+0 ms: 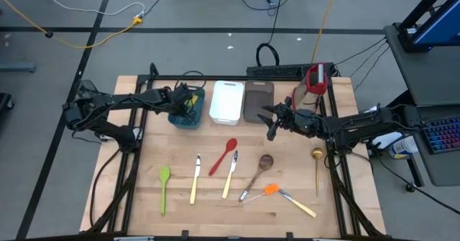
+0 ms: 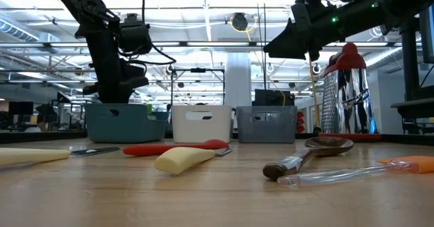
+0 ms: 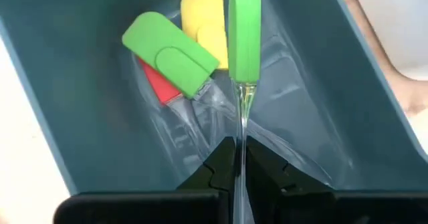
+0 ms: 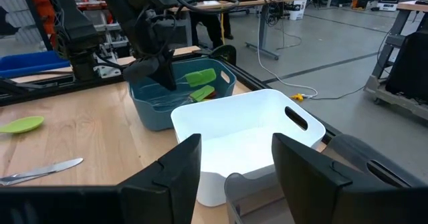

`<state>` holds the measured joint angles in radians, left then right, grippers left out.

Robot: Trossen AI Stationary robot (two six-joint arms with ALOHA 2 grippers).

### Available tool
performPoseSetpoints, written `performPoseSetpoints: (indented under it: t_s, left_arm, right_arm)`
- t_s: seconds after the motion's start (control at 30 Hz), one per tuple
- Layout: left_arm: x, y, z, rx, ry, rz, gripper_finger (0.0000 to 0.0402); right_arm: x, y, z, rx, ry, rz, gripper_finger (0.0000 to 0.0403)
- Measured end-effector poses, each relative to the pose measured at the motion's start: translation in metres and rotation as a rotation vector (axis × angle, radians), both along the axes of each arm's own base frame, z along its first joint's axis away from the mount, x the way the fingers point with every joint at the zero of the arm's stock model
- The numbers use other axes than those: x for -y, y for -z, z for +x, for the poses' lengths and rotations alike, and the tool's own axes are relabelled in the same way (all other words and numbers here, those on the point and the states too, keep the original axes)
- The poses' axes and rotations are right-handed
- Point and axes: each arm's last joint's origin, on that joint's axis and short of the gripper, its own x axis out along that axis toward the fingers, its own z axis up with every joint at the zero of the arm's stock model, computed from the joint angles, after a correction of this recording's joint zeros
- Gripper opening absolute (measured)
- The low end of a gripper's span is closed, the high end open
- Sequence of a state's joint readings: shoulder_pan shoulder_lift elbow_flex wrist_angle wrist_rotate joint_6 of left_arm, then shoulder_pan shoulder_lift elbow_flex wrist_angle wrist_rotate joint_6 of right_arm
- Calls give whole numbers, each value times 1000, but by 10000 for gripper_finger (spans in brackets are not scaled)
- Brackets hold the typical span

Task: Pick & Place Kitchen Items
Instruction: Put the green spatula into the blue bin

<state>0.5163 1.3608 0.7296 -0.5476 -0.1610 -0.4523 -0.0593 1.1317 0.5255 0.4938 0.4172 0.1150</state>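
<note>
My left gripper (image 1: 188, 104) reaches down into the teal tray (image 1: 178, 120) and is shut on a green spatula (image 3: 244, 30). Another green spatula (image 3: 170, 53), a yellow one (image 3: 204, 20) and a red one (image 3: 159, 87) lie on the tray's floor. My right gripper (image 1: 273, 124) is open and empty, above the table in front of the grey tray (image 1: 257, 101). A green spoon (image 1: 164, 178), three pale-handled knives (image 1: 195, 180) (image 1: 230, 175), a red spoon (image 1: 224, 155), a wooden spoon (image 1: 259, 170), an orange spatula (image 1: 277, 192) and a gold spoon (image 1: 317, 162) lie flat on the table. My left gripper pinches the green spatula's clear handle (image 3: 241, 127) between its two fingers. The fingers come from above into the tray, and the spatula runs on beyond them with its green head toward the tray's floor. Whether the head rests on the floor I cannot tell.
A white tray (image 1: 226, 101) stands between the teal and grey trays at the table's far side. A red-and-white upright object (image 1: 316, 79) stands at the far right. The utensils lie spread over the table's near half.
</note>
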Motion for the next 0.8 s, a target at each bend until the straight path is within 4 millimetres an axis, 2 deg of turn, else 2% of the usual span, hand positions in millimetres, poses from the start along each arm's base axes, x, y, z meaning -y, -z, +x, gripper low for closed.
performPoseSetpoints:
  t_s: [0.4, 0.8]
  left_arm:
    - [-5, 22, 7, -75, 1, -37, 26]
    - [-7, 21, 9, -64, 11, -1, 26]
  right_arm:
    - [0, 0, 0, 0, -1, 0, 176]
    - [0, 0, 0, 0, -2, 0, 176]
